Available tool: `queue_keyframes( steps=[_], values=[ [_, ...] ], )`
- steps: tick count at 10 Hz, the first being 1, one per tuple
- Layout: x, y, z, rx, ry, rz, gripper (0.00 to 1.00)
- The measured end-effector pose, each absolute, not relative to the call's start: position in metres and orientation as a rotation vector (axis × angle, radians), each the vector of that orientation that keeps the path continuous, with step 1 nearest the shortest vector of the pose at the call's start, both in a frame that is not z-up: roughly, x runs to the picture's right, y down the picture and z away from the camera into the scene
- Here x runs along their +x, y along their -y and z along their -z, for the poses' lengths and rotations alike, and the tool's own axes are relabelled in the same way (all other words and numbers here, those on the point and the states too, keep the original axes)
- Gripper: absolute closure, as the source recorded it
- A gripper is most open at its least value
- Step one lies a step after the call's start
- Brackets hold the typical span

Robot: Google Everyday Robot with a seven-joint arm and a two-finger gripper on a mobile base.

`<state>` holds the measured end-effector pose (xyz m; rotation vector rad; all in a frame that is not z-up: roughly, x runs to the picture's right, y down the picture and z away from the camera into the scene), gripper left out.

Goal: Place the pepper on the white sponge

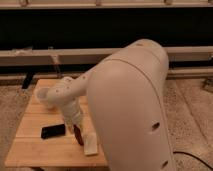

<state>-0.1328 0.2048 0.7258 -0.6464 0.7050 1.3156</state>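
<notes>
My gripper (76, 128) hangs at the end of the white arm, low over the middle front of the wooden table (35, 150). It is shut on the small dark red pepper (79, 136), which points down from the fingers just above the tabletop. The white sponge (91, 144) lies flat on the table immediately right of the pepper, close to the front edge. The pepper is beside the sponge, not over it. The arm's large white shell hides the right part of the table.
A black phone (53, 131) lies on the table left of the gripper. The table's front edge runs just below the sponge. A dark wall with metal rails (30, 55) stands behind, and speckled floor surrounds the table.
</notes>
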Motion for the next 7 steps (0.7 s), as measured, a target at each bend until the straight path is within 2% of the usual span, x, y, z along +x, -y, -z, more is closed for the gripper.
queue_keyframes(
  steps=[5,7],
  values=[
    [-0.082,-0.222,-0.724,-0.72,-0.875,-1.366,0.99],
    [-0.073,-0.235,-0.736,-0.774,-0.952,-1.352,0.82]
  ],
)
